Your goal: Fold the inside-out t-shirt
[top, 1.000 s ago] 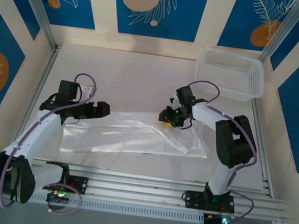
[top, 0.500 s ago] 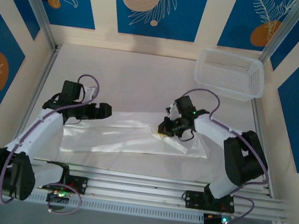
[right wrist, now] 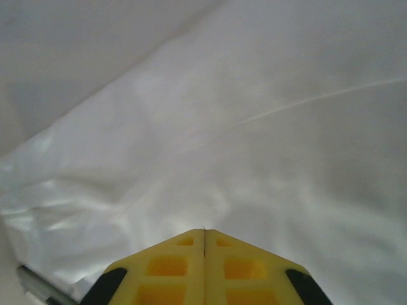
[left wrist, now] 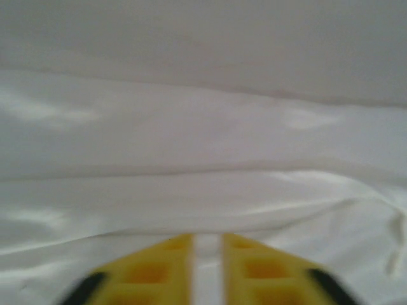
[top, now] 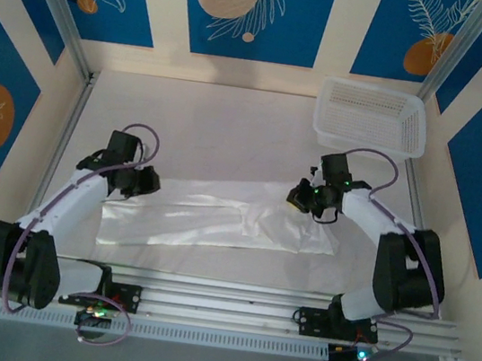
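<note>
The inside-out t-shirt point(top: 217, 218) lies as a long white band across the table's middle, running left to right. My left gripper point(top: 148, 182) is low over the band's far left end. In the left wrist view its yellow fingers point(left wrist: 159, 267) are nearly shut, with a strip of white cloth point(left wrist: 203, 127) showing between them at the tips point(left wrist: 206, 238). My right gripper point(top: 296, 198) sits at the far edge near the right end. Its fingers point(right wrist: 204, 230) are pressed flush together above smooth fabric point(right wrist: 254, 127), and no cloth shows between them.
A white mesh basket point(top: 373, 118) stands at the back right corner. Bare table point(top: 212, 131) stretches behind the shirt. Aluminium rails point(top: 233, 297) run along the near edge, between the two arm bases.
My left gripper drew back left, came down over the shirt's end and nearly closed. My shut right gripper slid rightwards along the far edge, and the cloth there shifted.
</note>
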{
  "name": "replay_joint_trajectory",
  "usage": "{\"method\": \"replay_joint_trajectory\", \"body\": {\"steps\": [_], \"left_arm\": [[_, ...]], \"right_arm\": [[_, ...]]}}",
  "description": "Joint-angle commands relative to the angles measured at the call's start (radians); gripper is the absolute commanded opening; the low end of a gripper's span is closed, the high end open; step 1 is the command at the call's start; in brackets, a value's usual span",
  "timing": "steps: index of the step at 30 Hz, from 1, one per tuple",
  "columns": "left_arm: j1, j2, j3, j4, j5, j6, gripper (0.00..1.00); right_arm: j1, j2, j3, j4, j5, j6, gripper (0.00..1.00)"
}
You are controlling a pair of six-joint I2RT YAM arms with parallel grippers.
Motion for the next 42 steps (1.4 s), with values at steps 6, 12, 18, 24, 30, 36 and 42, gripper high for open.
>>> {"method": "replay_joint_trajectory", "body": {"steps": [6, 12, 18, 24, 30, 36, 42], "left_arm": [[-0.009, 0.177, 0.094, -0.086, -0.245, -0.198, 0.00], [-0.010, 0.335, 0.131, -0.043, -0.258, -0.255, 0.00], [-0.010, 0.509, 0.210, 0.008, -0.255, -0.277, 0.00], [-0.011, 0.746, 0.437, 0.021, -0.219, -0.308, 0.00], [-0.015, 1.025, 0.853, -0.040, -0.213, -0.321, 0.00], [-0.005, 1.226, 1.236, -0.106, -0.240, -0.335, 0.00], [0.002, 1.347, 1.450, -0.082, -0.213, -0.333, 0.00]], "right_arm": [[0.000, 0.149, 0.042, -0.068, 0.050, 0.005, 0.00], [0.010, 0.162, 0.049, -0.089, 0.095, 0.005, 0.00], [0.032, 0.201, 0.063, -0.089, 0.086, 0.044, 0.00], [0.084, 0.228, 0.032, -0.044, 0.020, 0.181, 0.00], [0.204, 0.274, 0.033, 0.041, -0.095, 0.486, 0.00], [0.398, 0.351, 0.155, 0.115, -0.167, 0.640, 0.00], [0.505, 0.624, 0.461, 0.089, -0.407, 0.457, 0.00]]}}
